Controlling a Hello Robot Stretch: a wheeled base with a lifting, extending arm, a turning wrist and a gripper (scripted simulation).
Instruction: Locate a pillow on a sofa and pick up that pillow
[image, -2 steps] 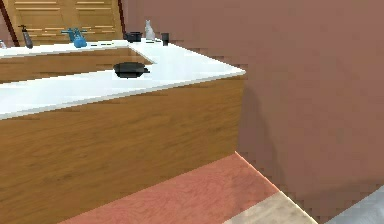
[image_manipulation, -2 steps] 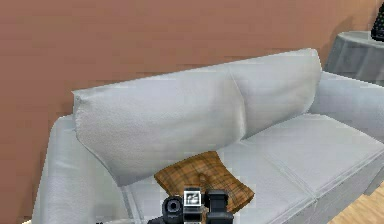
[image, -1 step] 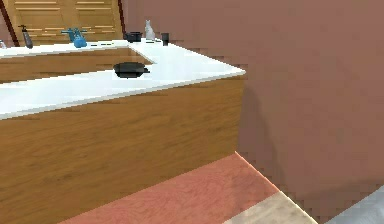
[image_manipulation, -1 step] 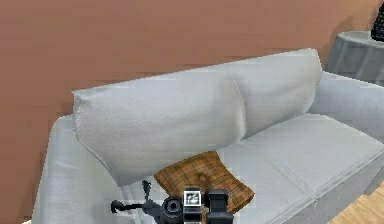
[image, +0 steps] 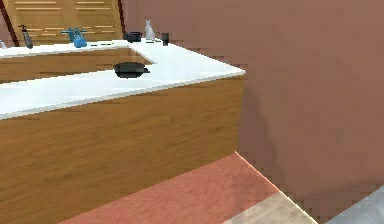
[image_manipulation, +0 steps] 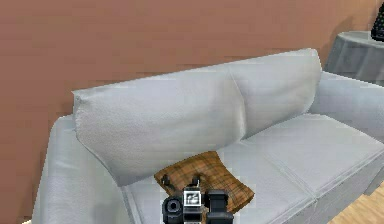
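1. The pillow (image_manipulation: 205, 178), brown with a darker pattern, lies flat on the left seat cushion of the grey sofa (image_manipulation: 160, 120). It is close to that cushion's back edge and a little in from the left armrest. It rests right up by the back cushions, not propped against them.
2. The gripper (image_manipulation: 180, 205) sits low in the arm side view, at the pillow's near edge, with its one white marker square in plain view. My guess is that the arm is lined up here because this edge is the shortest reach from the base. A soft, flat thing like this is also easiest to take by its edge.
3. I cannot tell the state of the gripper's fingers, nor whether it has hold of anything, because the pillow lies on the seat right behind its far end.
4. Ahead of me is a counter (image: 200, 72) with a white top and a wooden front. A black pan (image: 131, 69) sits on the top, back from its right corner, and bottles (image: 150, 32) stand along the far edge. I judge the base is parked side-on to the sofa so that the arm can reach out over the seat.
5. The gripper covers the pillow's near edge, so I cannot say whether it touches the pillow or hangs above it.
6. The sofa's right end runs out of the picture. A light grey side table (image_manipulation: 362, 50) at the top right corner is cut off, and what stands on it is too small to name.
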